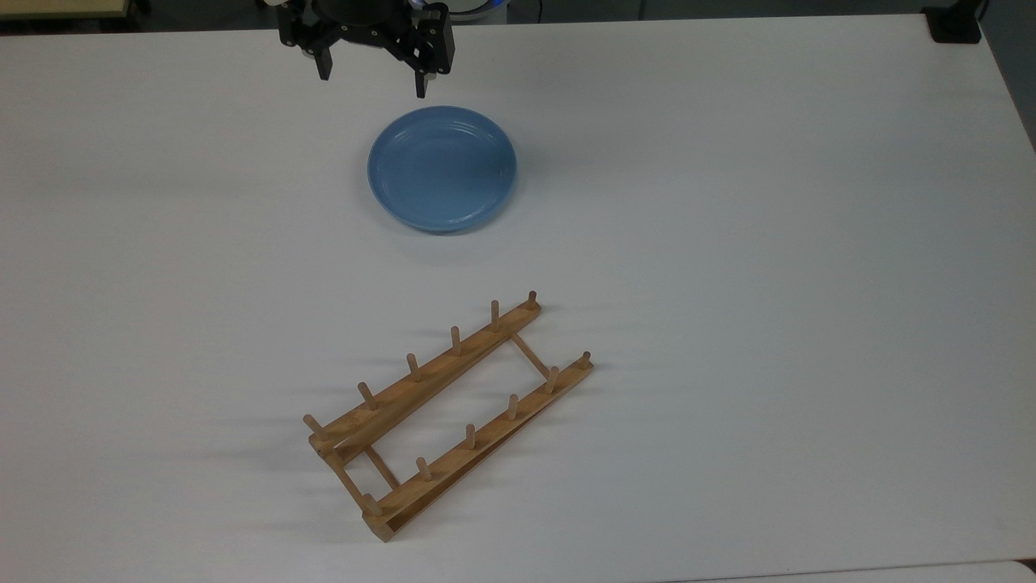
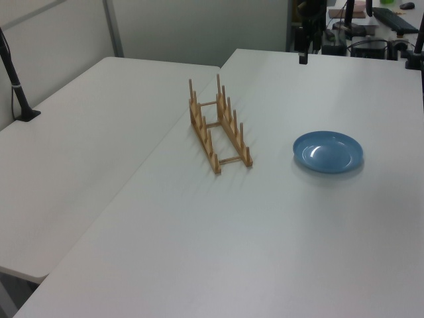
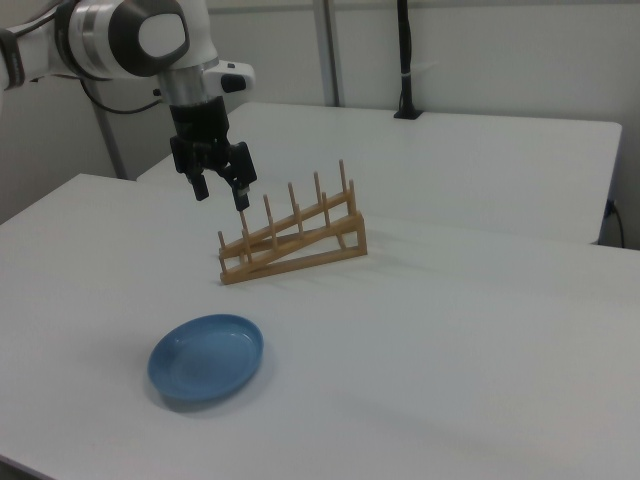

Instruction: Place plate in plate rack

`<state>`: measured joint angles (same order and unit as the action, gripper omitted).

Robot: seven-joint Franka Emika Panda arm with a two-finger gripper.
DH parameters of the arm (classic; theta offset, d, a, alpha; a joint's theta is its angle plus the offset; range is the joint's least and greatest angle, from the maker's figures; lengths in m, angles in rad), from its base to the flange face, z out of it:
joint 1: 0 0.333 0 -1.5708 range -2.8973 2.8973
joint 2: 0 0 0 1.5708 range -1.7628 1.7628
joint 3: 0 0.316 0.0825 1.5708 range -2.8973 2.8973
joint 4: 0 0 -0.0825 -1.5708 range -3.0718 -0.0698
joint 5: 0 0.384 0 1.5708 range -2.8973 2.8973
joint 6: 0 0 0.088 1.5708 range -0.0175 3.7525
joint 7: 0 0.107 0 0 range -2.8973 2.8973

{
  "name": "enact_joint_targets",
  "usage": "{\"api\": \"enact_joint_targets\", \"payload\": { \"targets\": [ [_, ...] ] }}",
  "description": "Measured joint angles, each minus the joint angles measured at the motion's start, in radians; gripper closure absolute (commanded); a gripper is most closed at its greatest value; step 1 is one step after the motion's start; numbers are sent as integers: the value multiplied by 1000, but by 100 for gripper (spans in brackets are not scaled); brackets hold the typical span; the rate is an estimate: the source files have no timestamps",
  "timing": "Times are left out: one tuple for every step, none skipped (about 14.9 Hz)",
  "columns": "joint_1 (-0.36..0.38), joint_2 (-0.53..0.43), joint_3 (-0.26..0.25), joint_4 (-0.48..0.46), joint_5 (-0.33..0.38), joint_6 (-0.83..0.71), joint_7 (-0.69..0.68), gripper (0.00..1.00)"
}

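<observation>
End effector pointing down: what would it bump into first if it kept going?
Probably the bare white table, just beside the round light-blue plate. The open black end effector hangs off the plate's rim, though depth is unclear.

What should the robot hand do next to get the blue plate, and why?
Probably move down toward the near rim of the plate. The gripper hangs open in the air above the table, holding nothing. The plate lies flat on the table, apart from the plate rack, so it must be grabbed first.
</observation>
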<state>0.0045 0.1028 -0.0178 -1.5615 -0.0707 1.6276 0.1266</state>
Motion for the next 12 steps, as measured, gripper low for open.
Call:
{"api": "enact_joint_targets", "payload": {
  "targets": [
    [0,0,0,0,0,0,0,0],
    [0,0,0,0,0,0,0,0],
    [0,0,0,0,0,0,0,0],
    [0,0,-1,0,0,0,0,0],
    [0,0,-1,0,0,0,0,0],
    [0,0,-2,0,0,0,0,0],
    [0,0,-2,0,0,0,0,0],
    [0,0,-2,0,0,0,0,0],
    [0,0,-2,0,0,0,0,0],
    [0,0,-2,-1,0,0,-7,0],
    [0,0,-2,-2,0,0,-37,0],
    [-1,0,-2,-6,0,-1,-92,0]
  ]
}}
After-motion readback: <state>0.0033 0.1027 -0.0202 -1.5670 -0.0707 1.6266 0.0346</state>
